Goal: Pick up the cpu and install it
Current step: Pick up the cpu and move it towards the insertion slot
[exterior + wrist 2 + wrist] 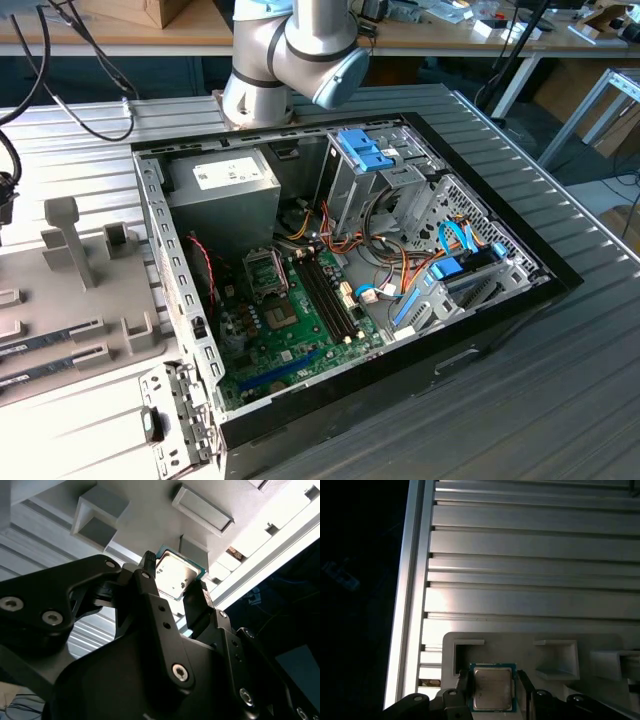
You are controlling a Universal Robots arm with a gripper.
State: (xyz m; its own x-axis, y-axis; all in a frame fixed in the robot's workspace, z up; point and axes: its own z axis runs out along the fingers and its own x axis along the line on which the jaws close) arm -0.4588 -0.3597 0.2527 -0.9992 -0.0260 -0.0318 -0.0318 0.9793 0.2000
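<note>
The cpu (492, 691) is a small square chip with a silver top and thin green rim. It sits between the two black fingers (464, 692) of my gripper (493, 694), which press against its opposite edges. In the second wrist view the cpu (176, 572) shows at the tips of the gripper (173, 579), just over a pale grey parts holder (145, 520) with square pockets. In the exterior view the open metal socket frame (265, 272) lies on the green motherboard (290, 335) inside the open computer case.
The pale grey holder (85, 290) lies on the ribbed aluminium table (520, 545) at the exterior view's left. In the case are a grey power-supply box (225, 185), drive cages (375, 165) and loose cables. The arm's base (265, 70) stands behind the case.
</note>
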